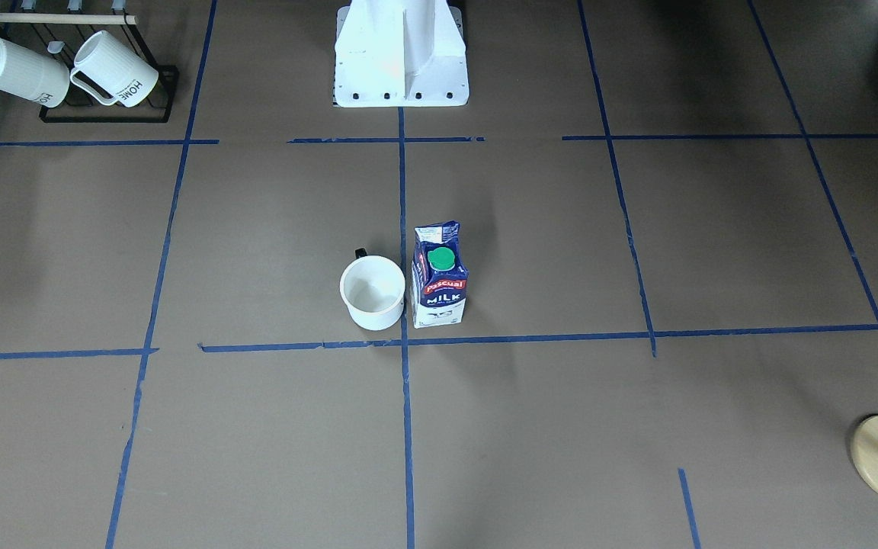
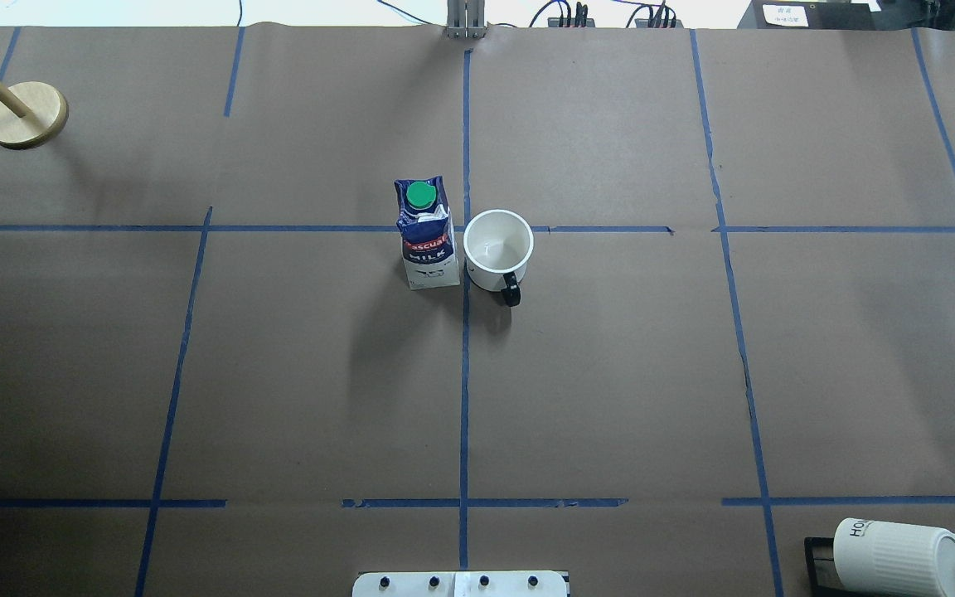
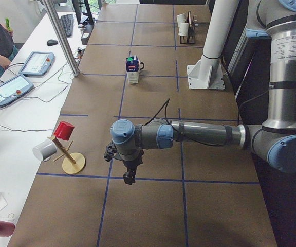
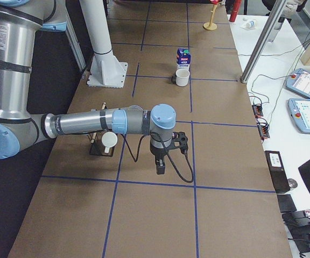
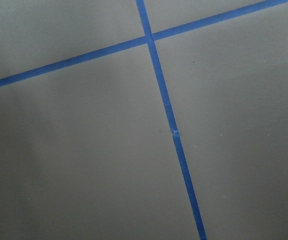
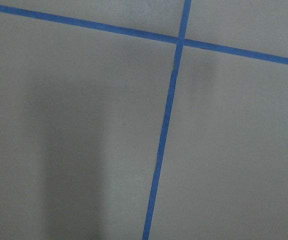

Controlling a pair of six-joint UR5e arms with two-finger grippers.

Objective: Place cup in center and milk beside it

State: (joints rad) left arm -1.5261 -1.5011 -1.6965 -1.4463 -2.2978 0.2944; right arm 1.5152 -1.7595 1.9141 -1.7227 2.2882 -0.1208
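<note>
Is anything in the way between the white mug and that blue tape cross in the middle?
Nothing visible. The cup already stands right beside the center crossing, with the milk close beside it.

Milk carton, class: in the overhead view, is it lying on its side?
No, the milk carton stands upright beside the cup, with its green cap on top.

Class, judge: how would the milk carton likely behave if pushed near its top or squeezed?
Tall on a small base, the milk carton would probably tip under a high push. Its creased gable top suggests soft walls that may dent.
</note>
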